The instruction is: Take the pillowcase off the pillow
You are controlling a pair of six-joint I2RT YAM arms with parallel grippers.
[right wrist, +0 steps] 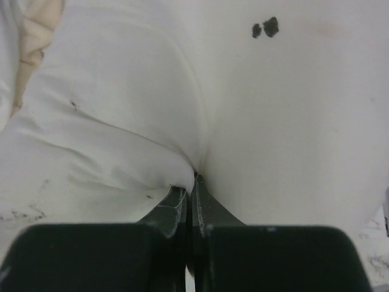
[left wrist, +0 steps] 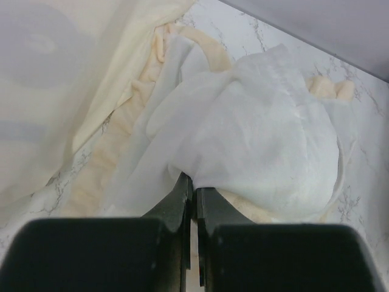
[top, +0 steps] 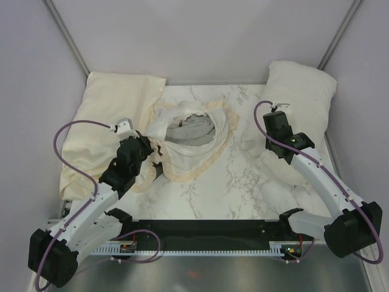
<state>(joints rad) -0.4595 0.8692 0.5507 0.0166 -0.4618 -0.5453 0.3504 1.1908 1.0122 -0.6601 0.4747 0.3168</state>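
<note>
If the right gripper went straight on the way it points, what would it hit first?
The pillow: the right gripper is shut on a fold of it, so the pillow's bulk lies directly ahead. What is behind it is hidden.

A pale-yellow cloth (top: 103, 109) lies far left on the marble table (top: 243, 182).

marble table (top: 206, 188): pillowcase (top: 182, 153), pillow (top: 301, 88), pale-yellow cloth (top: 103, 115).

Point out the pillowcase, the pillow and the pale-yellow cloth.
pillowcase (top: 185, 152), top view, whitish fabric below its grey middle.
pillow (top: 304, 85), top view, plump far end.
pale-yellow cloth (top: 109, 109), top view, flat middle.
</note>
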